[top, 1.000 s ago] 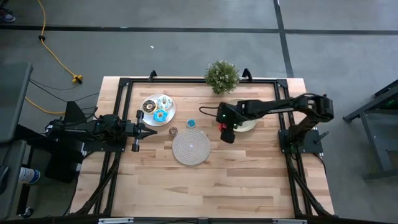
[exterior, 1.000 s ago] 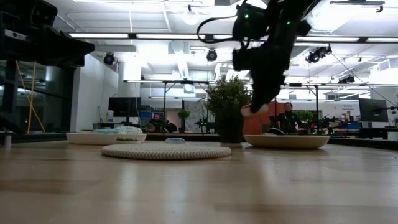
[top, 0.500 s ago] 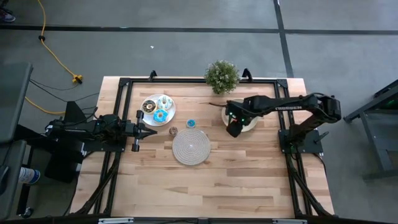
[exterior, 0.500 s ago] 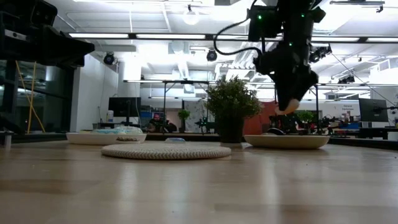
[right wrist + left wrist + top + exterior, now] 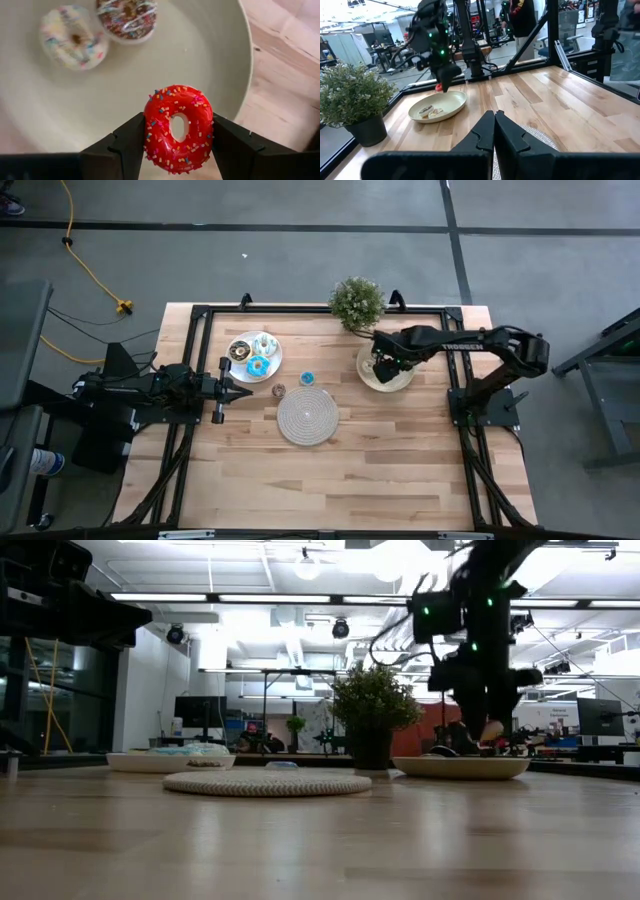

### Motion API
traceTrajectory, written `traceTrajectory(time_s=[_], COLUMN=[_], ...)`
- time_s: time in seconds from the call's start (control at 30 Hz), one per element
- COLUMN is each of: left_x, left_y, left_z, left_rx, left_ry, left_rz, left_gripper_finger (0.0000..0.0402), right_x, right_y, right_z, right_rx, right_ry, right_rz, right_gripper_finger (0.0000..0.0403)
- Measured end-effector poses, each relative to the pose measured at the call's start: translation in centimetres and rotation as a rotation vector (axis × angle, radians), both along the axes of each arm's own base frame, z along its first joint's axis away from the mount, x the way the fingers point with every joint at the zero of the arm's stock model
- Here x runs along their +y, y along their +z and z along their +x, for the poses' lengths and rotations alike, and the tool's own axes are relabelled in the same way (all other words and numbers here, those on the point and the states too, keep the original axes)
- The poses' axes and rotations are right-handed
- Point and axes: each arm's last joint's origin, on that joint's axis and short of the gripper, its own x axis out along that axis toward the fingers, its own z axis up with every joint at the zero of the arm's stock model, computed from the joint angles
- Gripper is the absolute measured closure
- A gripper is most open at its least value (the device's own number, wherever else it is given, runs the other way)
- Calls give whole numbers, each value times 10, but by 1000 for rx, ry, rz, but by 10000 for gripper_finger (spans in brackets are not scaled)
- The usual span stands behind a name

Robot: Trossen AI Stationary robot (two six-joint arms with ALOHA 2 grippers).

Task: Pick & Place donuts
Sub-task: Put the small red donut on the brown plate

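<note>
Seen from above, the right claw (image 5: 178, 131) is hidden by its arm; it pinches a red sprinkled ring donut (image 5: 178, 128) over the cream round plate (image 5: 220, 60). Left claw (image 5: 494, 131) pressed together.

Potted plant (image 5: 356, 302) crowds cream plate (image 5: 404, 381); near side open.

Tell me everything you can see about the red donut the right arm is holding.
The red donut is a small glossy ring, plastic-looking, iced bright red with multicoloured sprinkles and an oval hole. It stands on edge, squeezed at both sides by the jaws of the right gripper, which alone touch it. It hangs over the cream plate, near its rim, above two donuts already lying there: a white sprinkled donut and a brown donut with white drizzle.
</note>
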Motion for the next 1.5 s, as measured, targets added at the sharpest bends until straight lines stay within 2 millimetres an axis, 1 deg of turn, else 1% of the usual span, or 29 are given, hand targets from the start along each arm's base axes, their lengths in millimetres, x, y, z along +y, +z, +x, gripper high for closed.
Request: traceTrajectory(time_s=[0.07,0.17,0.37,0.7,0.8,1.17,1.37,1.5], left_x=[0,0,0,0,0,0,0,0], left_y=[0,0,0,0,0,0,0,0], left_z=[0,0,0,0,0,0,0,0], left_rx=[0,0,0,0,0,0,0,0], left_ry=[0,0,0,0,0,0,0,0], left_rz=[0,0,0,0,0,0,0,0], left_gripper_finger=[401,401,401,401,401,401,401,401], right_x=[-3,-7,-15,-28,-33,-41,-42,-43], right_y=[-11,-24,-38,-36,-35,-35,-37,-41], right_z=[-3,-4,-8,-12,-11,-13,-11,-10], right_rx=[-27,-89,-148,-84,-103,-134,-181,-165], right_ry=[-12,20,48,64,52,20,34,32], right_rz=[-17,-46,-112,-241,-267,-266,-203,-204], right_gripper_finger=[208,208,208,208,208,206,195,182])
